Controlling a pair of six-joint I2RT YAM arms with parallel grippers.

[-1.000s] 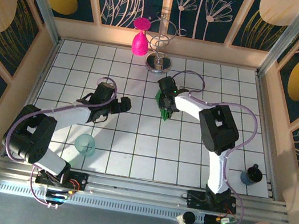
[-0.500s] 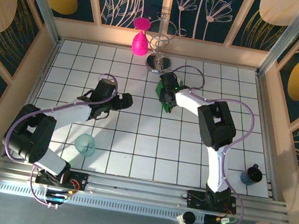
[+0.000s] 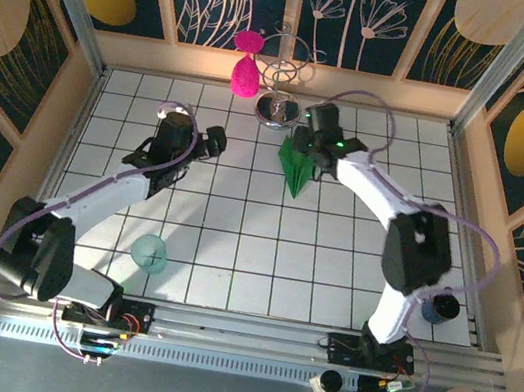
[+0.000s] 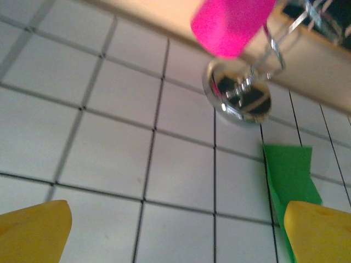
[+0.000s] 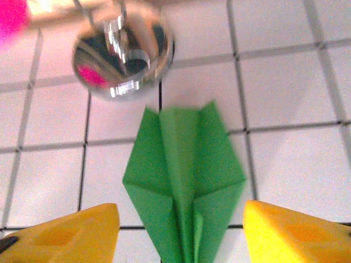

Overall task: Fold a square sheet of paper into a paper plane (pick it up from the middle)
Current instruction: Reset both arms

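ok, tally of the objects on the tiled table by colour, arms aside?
Green: 1, paper plane
Pink: 1, teardrop-shaped object, hanging from the stand
Chrome: 1, wire stand
Teal: 1, translucent cup
Dark blue: 1, small object near the right edge, partly hidden
Total: 5

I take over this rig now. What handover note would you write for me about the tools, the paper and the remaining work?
Left tool: open, holding nothing.
Right tool: open, raised clear of the paper plane, not gripping it.
Paper plane: folded, lying flat on the tiles just in front of the chrome stand.
Done: the folding looks complete.
Left: probably only pulling both arms back.
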